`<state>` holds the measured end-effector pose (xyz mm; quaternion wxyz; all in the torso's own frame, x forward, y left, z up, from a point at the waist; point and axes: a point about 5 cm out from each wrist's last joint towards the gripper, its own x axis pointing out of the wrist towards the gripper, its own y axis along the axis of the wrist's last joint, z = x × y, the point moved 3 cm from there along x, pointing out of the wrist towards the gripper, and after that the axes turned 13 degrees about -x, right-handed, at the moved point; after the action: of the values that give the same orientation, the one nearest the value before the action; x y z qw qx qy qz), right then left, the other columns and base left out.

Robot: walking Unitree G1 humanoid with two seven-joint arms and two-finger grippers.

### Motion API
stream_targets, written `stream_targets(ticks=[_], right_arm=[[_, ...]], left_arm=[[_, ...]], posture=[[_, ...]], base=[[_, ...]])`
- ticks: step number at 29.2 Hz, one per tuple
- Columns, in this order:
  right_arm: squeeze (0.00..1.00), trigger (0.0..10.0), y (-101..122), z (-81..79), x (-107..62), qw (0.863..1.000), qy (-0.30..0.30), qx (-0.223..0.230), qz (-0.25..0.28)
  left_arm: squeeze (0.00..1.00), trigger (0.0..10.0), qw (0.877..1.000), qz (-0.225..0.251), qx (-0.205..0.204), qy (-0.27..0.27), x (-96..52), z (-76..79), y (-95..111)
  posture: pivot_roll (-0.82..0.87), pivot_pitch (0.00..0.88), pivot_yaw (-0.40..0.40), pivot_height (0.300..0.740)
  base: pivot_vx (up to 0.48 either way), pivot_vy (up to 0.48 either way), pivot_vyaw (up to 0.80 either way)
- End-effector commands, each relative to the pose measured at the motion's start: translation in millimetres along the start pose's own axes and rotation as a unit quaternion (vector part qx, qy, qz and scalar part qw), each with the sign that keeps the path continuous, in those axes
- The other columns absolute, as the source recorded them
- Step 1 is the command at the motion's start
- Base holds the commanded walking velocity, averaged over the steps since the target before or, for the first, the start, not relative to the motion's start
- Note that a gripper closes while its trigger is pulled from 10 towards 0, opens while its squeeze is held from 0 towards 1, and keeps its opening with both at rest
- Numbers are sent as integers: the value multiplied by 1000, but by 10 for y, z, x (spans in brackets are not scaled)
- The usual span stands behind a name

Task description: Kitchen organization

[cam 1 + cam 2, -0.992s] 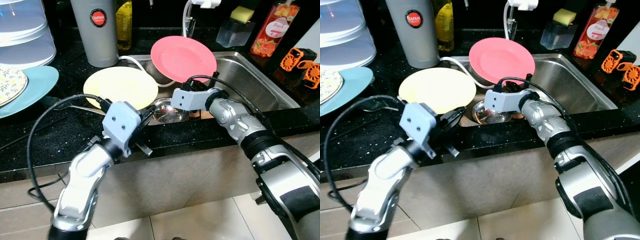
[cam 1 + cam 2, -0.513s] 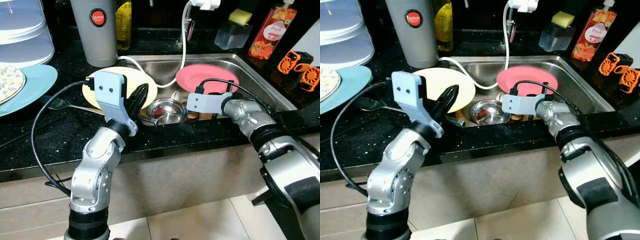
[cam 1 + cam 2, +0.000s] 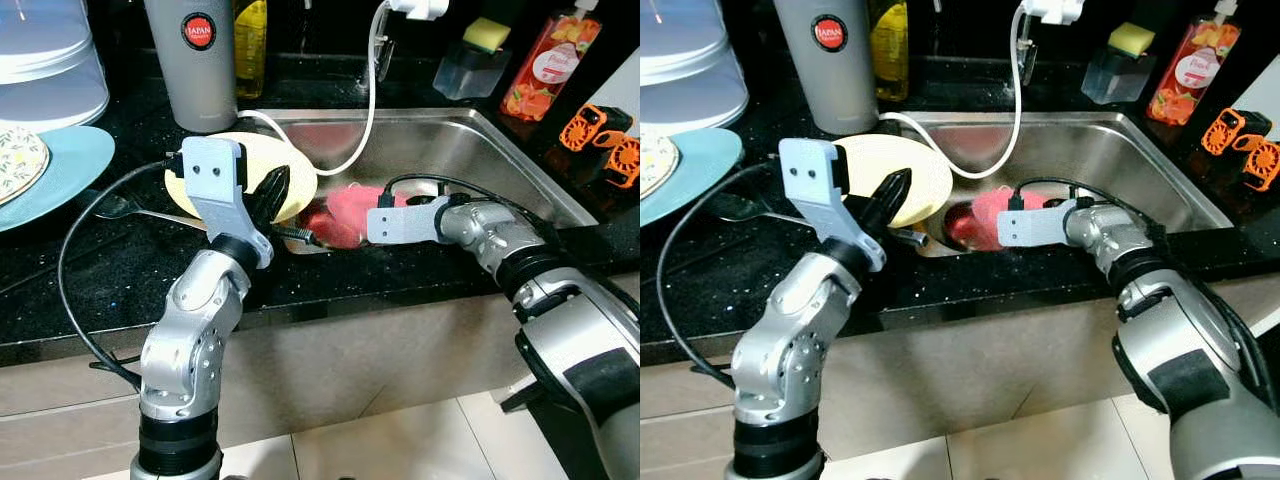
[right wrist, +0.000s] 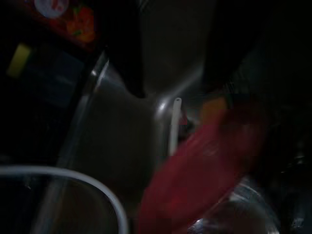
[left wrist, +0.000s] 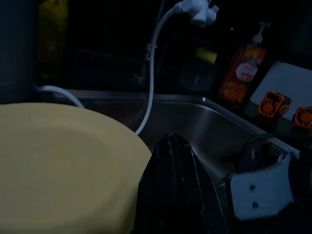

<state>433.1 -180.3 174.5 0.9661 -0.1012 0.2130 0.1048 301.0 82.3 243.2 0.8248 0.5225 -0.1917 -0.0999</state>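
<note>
A yellow plate (image 3: 290, 165) lies on the black counter, overhanging the left rim of the steel sink (image 3: 450, 150). My left gripper (image 3: 275, 190) is shut and empty, its black tips (image 5: 170, 151) just over the plate's near edge (image 5: 58, 161). A pink plate (image 3: 345, 210) shows blurred and tilted at the sink's front left. My right gripper (image 4: 175, 90) reaches into the sink beside it, with its grey wrist mount (image 3: 400, 222) at the plate's right edge. Its fingers (image 4: 129, 53) stand apart above the pink plate (image 4: 200, 165). Whether they touch the plate is unclear.
A grey flask (image 3: 195, 60) and a yellow bottle stand behind the yellow plate. A blue plate (image 3: 70, 170) and a spoon (image 3: 120, 207) lie on the left counter. A white hose (image 3: 365, 110) hangs into the sink. A soap bottle (image 3: 540, 60) and orange clips (image 3: 600, 130) stand at the right.
The pink plate was held up over the sink by my right gripper, then went down to the front left over the steel bowl. My left arm rose to the yellow plate.
</note>
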Motion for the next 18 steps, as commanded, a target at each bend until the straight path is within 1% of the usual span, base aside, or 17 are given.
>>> stream_targets(ticks=[1,2,4,5,6,8,9,10,11,13,14,15,18], right_arm=[[1000,10000,-108,32,-29,999,-11,30,-15],[0,10000,-137,56,-41,998,-23,51,-17],[0,10000,-137,56,-41,998,-23,51,-17],[0,10000,-166,100,-60,996,-42,78,-14],[0,10000,-186,163,-81,992,-69,106,-10],[0,10000,-197,297,-123,982,-121,147,2],[0,10000,-175,341,-138,978,-141,155,12],[0,10000,-159,362,-146,976,-151,158,19],[0,10000,-159,362,-146,976,-151,158,19],[0,10000,-119,356,-143,972,-162,166,27],[0,10000,-103,343,-137,972,-162,169,30],[0,10000,-86,334,-131,971,-164,170,31],[0,10000,-60,326,-122,971,-164,171,34]], left_arm=[[0,10000,1000,-11,-16,-5,-24,58,-59],[0,10000,1000,-17,-14,-3,-56,46,-75],[0,10000,1000,-17,-14,-3,-56,46,-75],[0,10000,1000,-25,-12,1,-102,18,-84],[0,10000,999,-33,-19,5,-158,-10,-86],[0,10000,998,-46,-44,22,-251,-54,-106],[0,10000,996,-52,-69,36,-296,-63,-142],[0,10000,994,-55,-85,45,-323,-65,-167],[0,10000,994,-55,-85,45,-323,-65,-167],[0,10000,987,-68,-106,101,-386,-151,-275],[0,10000,984,-73,-109,120,-407,-186,-314],[0,10000,982,-75,-103,140,-432,-236,-337],[0,10000,981,-77,-95,148,-466,-274,-337]], posture=[[194,2,-138,740],[196,4,-135,740],[196,4,-135,740],[195,8,-130,740],[196,10,-125,740],[197,16,-119,740],[199,21,-117,740],[199,21,-117,740],[199,21,-117,740],[196,29,-115,740],[196,29,-115,740],[197,31,-117,740],[199,33,-121,740]], base=[[0,0,0],[0,0,0],[0,0,0],[0,0,0],[0,0,0],[0,0,0],[0,0,0],[0,0,0],[0,0,0],[0,0,0],[0,0,0],[0,0,0],[0,0,0]])
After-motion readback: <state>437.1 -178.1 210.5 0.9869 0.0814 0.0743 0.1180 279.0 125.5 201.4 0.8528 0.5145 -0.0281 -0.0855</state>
